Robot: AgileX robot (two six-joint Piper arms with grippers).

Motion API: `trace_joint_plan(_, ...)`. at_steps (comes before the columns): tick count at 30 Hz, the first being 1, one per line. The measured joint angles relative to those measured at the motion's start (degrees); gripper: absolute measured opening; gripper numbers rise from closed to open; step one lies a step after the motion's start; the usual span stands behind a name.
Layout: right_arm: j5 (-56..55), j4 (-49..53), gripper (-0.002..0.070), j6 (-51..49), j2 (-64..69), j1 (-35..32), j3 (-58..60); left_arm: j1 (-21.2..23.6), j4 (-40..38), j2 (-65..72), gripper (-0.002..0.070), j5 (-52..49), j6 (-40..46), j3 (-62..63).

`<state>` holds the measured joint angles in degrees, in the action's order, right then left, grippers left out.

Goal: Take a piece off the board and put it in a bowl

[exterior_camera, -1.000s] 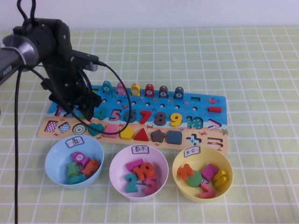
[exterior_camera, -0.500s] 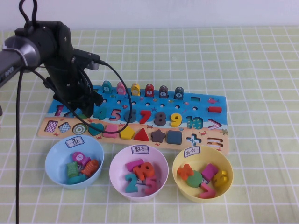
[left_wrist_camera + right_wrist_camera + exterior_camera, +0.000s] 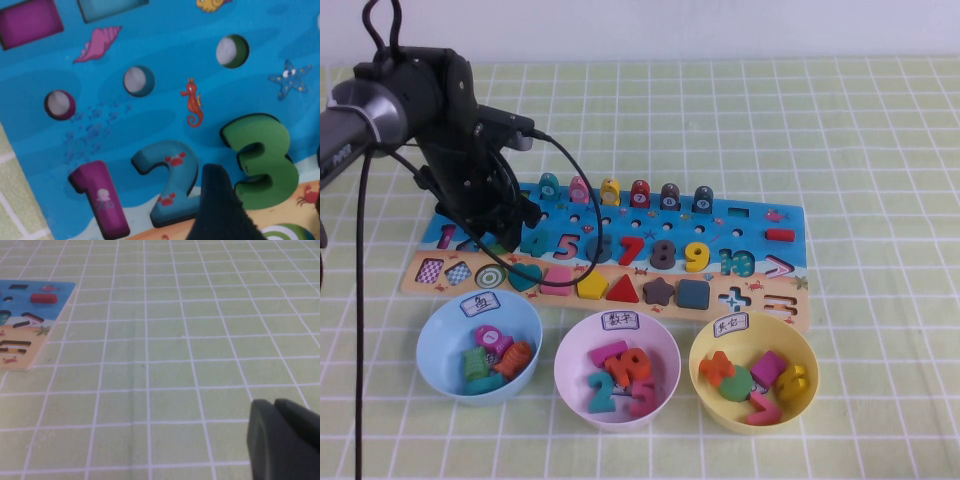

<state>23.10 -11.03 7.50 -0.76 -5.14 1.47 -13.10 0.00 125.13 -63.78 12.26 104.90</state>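
The board (image 3: 750, 225) lies across the middle of the table, with numerals in its blue part. The piece, a green "3" (image 3: 260, 160), sits in its slot beside a teal "2" (image 3: 170, 185) and a purple "1" (image 3: 102, 200). My left gripper (image 3: 510, 238) is down over the board's left end and hides the piece in the high view. Its jaws (image 3: 265, 195) straddle the piece; one black finger (image 3: 217, 210) presses the "3"'s side, the other just shows at the frame's edge. The pink bowl (image 3: 565, 365) stands in front of the board. My right gripper (image 3: 280, 412) hangs shut over bare cloth.
A light blue bowl (image 3: 430, 345) and a yellow bowl (image 3: 808, 360) flank the pink one, all holding loose pieces. Ringed pegs (image 3: 640, 192) stand along the board's far edge. The left arm's cable (image 3: 575, 185) loops over the board. Checked green cloth (image 3: 860, 130) covers the table.
The left gripper's jaws have narrowed onto the green "3", and the arm has shifted slightly. The piece still sits in its slot.
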Motion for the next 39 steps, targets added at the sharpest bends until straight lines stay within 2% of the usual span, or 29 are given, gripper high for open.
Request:
trace_joint_plan(15,0.0,0.0,-0.0018,0.0,0.0,0.0,0.0,0.0,0.0,1.6,0.034,-0.1,-1.7,0.5)
trace_joint_plan(23,0.0,0.0,-0.0018,0.0,0.0,0.0,0.0,0.0,0.0,1.6,0.0184,-0.2,-2.0,0.5)
trace_joint_plan(32,0.0,0.0,-0.0018,0.0,0.0,0.0,0.0,0.0,0.0,1.7,0.0184,-0.7,-2.3,1.1)
trace_joint_plan(39,0.0,0.0,-0.0018,0.0,0.0,0.0,0.0,0.0,0.0,2.3,0.0183,-3.5,-2.4,6.1)
